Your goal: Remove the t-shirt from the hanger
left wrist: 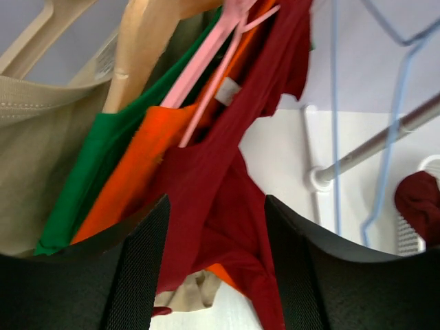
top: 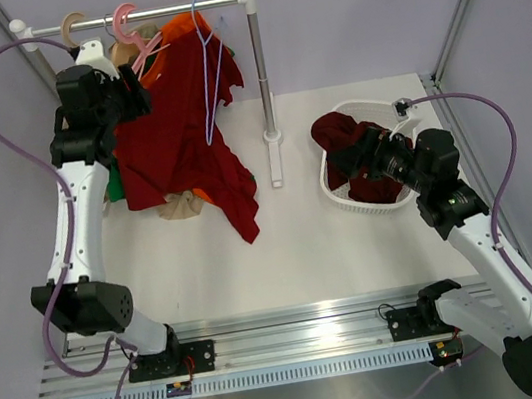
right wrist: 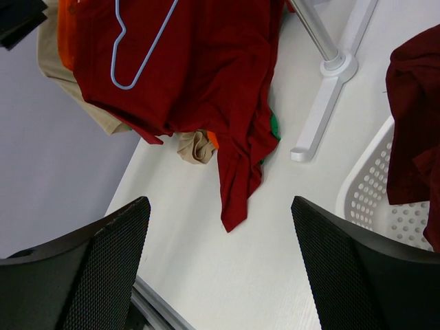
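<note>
Top external view has the t-shirt (top: pixel 175 138) hanging at the middle of the rail (top: pixel 175 9), its neck on the hanger (top: pixel 149 48) and its limp lower edge trailing down onto the tabletop (top: pixel 335 249). It is crowded by an orange shirt (top: pixel 186 25) and a beige garment bunched low behind it, with a pale blue hanger (top: pixel 209 77) dangling bare across its front. From the left wrist camera the thin pink wire runs into the collar, so I judge the removal not yet done: the cloth has to be slipped off both shoulders of the wire. The left tool (left wrist: pixel 216 227) is raised to the shirt's upper part with its fingers spread apart, red cloth showing between them but apparently nothing pinched. The right tool (right wrist: pixel 220 206) is also released and holds nothing, hovering well apart over a white basket (top: pixel 347 202) that holds a maroon garment (top: pixel 337 136).
</note>
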